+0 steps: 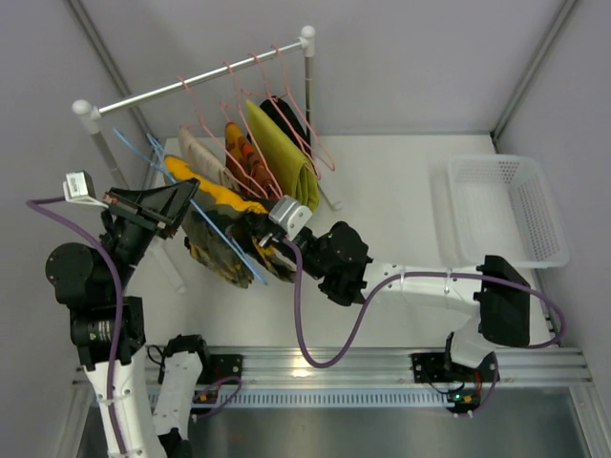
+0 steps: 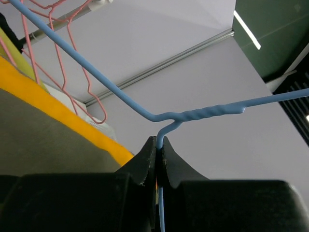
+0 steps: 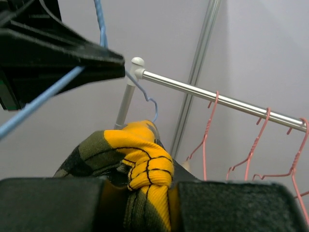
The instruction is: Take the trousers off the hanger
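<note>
Trousers (image 3: 145, 159) x1, clenched by right end effector (image 3: 142, 193) | hanger (image 2: 203, 114) x1, blue, pinched by left end effector (image 2: 158, 145)

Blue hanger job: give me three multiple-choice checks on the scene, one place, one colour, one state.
1. Where does the left gripper hold the hanger? A bottom bar; B wire beside the twisted neck; C nowhere.
2. What colour are the hangers in a row on the rail? A pink; B green; C black.
3. The right gripper is: A open; B shut empty; C shut on the trousers.
B: the left wrist view shows it pinched on the wire by the twist. A: pink wires hook over the rail. C: camouflage cloth is clamped in it.
</note>
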`<state>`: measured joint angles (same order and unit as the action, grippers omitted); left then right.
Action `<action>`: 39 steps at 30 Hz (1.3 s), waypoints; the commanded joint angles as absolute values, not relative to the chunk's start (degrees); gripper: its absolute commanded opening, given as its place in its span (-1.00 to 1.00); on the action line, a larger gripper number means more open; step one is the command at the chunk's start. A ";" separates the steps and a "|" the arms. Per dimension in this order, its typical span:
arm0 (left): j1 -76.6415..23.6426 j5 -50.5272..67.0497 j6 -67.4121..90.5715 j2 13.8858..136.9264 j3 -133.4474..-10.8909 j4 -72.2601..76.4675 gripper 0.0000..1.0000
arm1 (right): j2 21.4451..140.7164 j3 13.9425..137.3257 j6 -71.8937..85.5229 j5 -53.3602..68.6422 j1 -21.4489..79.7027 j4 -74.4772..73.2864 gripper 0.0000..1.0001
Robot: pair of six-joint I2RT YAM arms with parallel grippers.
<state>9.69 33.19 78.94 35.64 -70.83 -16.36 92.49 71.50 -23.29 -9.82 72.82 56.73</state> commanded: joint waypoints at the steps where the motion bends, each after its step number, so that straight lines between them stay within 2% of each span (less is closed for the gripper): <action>1: 9.58 35.77 71.73 33.93 -67.60 -11.34 -1.00 | 84.12 72.25 -21.01 -10.02 72.16 63.02 -1.00; 12: 9.67 36.48 64.87 29.62 -55.91 -13.09 -1.00 | 80.07 81.37 -16.00 -10.37 71.90 55.38 -1.00; 24: 9.67 34.98 56.88 23.82 -54.23 -24.34 -1.00 | 80.42 96.67 -16.70 -10.81 71.90 48.26 -1.00; 33: 9.67 33.40 51.69 19.69 -51.60 -30.41 -1.00 | 79.46 103.70 -24.43 -9.58 71.98 46.15 -1.00; 39: 9.67 33.66 48.96 18.02 -51.50 -34.18 -1.00 | 76.30 105.73 -34.61 -14.93 71.90 41.93 -1.00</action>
